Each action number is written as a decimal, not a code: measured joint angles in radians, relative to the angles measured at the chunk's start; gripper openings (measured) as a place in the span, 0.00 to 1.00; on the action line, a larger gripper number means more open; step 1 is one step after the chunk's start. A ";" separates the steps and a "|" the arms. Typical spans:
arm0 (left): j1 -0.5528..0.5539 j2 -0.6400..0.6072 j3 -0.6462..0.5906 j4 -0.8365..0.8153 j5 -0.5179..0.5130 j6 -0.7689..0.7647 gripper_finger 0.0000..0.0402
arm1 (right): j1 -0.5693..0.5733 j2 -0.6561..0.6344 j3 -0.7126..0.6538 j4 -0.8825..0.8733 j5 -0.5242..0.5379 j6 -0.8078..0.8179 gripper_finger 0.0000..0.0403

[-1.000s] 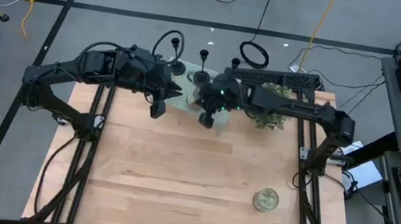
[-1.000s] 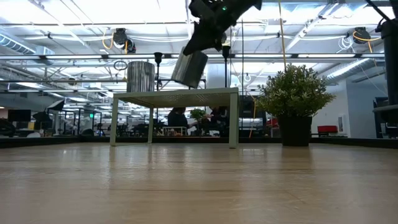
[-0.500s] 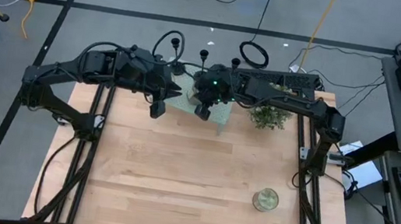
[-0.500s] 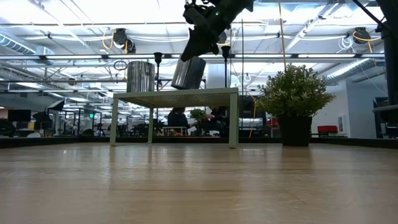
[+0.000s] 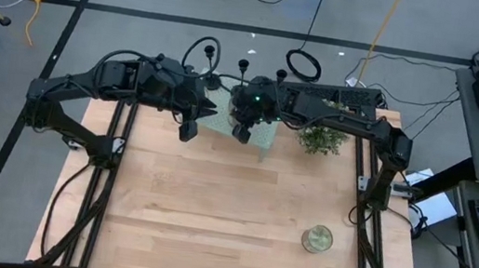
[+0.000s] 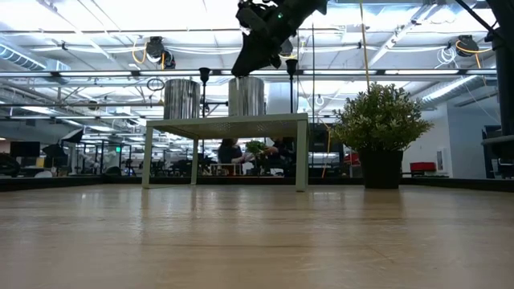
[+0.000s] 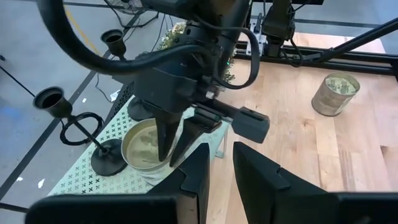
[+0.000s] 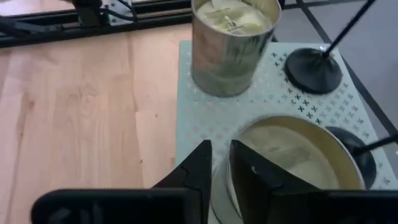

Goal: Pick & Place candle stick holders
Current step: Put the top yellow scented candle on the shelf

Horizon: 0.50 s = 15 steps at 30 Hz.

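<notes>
Right gripper hovering over pale perforated stand at far edge of table, fingers pinching rim of metal can between them: one finger outside the wall, other inside. Can sitting upright on stand top in low view, second can standing beside it on same stand. Left gripper waiting just beside the stand on its left, fingers narrowly parted, holding nothing. Candle stick holders standing on the stand's far side: one with base touching the gripped can's side, another farther back, a third base showing near the second can. Stems rising above jars in low view. Potted plant sitting right of stand. Third can lying well apart on table's near right part.
</notes>
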 joint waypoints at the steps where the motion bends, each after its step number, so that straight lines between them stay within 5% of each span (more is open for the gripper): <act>1: 0.000 0.000 0.000 0.000 0.000 -0.001 0.20 | 0.000 0.000 0.000 0.008 -0.001 -0.005 0.15; 9: 0.000 0.000 0.000 -0.031 0.000 -0.002 0.20 | 0.005 -0.009 0.000 0.070 0.000 -0.054 0.17; 15: -0.001 0.000 0.000 -0.095 0.000 -0.007 0.20 | 0.021 -0.097 0.002 -0.089 0.021 -0.018 0.17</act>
